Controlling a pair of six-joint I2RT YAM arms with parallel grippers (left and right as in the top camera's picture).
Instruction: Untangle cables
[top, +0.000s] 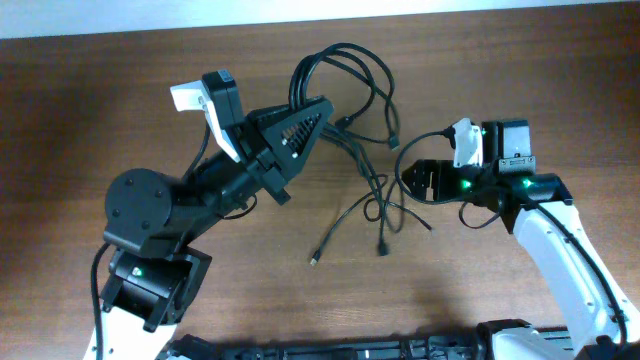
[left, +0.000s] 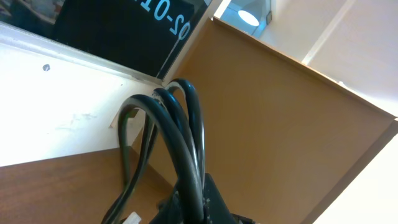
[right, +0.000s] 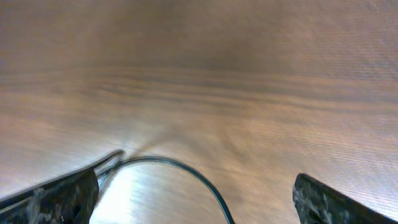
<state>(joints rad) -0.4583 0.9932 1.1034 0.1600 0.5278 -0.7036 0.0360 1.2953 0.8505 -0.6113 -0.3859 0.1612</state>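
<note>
several thin black cables (top: 372, 195) lie knotted in the middle of the counter (top: 120, 90), between the two arms. two plug ends (top: 314, 259) stick out free toward the near edge, and some loops (top: 345, 55) rise at the far side. the left hand (top: 316, 108) is fully closed and has hold of these loops. in the left wrist view the cords (left: 186, 137) stand up in an arch out of the clamped jaws. the right hand (top: 414, 180) is spread as wide as it goes and holds nothing. it is low over the counter at the right side of the knot. in its own view one strand (right: 186, 169) runs over the wood between the two fingers (right: 59, 199). whether it touches the left one i cannot tell.

i judge that the step in hand is to let the cables go from the left hand, while the right hand backs away empty. to take this strand later, the right hand should go down until the strand sits well between the fingers, then close on this one strand only. the pull should be slow and sideways, away from the left hand, and it should stop if the knot becomes tighter. a thin cord slips easily, so a grip near a plug end is maybe safer.
</note>
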